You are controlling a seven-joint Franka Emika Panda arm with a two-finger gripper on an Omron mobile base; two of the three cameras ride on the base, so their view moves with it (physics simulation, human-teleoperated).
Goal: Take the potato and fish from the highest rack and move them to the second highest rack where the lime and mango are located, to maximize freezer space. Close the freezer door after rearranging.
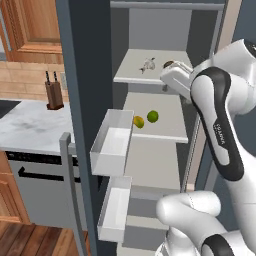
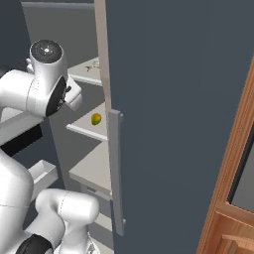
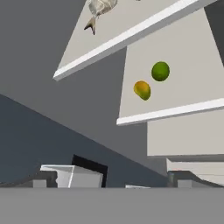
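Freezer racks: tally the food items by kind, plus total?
potato: 1, top rack
fish: 1, top rack
lime: 1, second rack
mango: 1, second rack
Total: 4

One fish (image 1: 147, 65) on the top shelf, upper middle of the left base view. One potato (image 1: 168, 64) just right of it, partly behind the arm. One lime (image 1: 152, 116) and one mango (image 1: 139, 122) mid-frame on the next shelf down. One freezer (image 1: 150, 30), one freezer door (image 1: 82, 100) with two white bins (image 1: 111, 142) and one bar handle (image 1: 70, 190). Four grey shelves visible. One knife block (image 1: 53, 94) on one counter (image 1: 30, 125), left side, holding two visible knives. One robot arm (image 1: 220, 115).
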